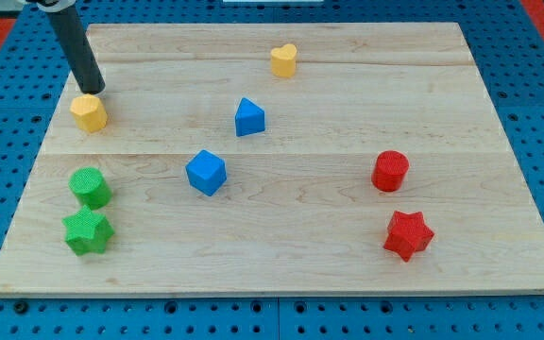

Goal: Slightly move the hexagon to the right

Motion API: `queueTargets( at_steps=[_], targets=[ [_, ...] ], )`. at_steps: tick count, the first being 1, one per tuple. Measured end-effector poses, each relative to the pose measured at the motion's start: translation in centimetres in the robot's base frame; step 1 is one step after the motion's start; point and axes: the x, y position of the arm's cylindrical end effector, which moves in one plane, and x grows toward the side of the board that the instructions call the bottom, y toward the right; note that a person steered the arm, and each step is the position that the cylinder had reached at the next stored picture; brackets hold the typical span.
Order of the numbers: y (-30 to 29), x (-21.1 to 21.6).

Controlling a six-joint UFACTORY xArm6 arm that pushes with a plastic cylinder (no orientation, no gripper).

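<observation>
Nearest on the counter [281, 269]: green star [87, 231], green cylinder [90, 187], red star [408, 234], blue cube [206, 172]. Yellow hexagon [89, 112] sits far at the view's left edge, my tip [93, 92] just behind its far side. No gripper here, just the rod; the rightward push looks barely begun, nearly all remains.
</observation>
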Motion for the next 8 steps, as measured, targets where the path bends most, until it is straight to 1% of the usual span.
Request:
queueTargets(
  at_steps=[1, 2, 3, 4, 5, 6, 7, 8],
  targets=[
    [3.0, 3.0],
    [-1.3, -0.5],
    [-5.6, 0.2],
    [-4.7, 5.3],
    [-1.4, 5.3],
    [0.3, 3.7],
    [0.5, 3.0],
    [1.0, 1.1]
  ],
)
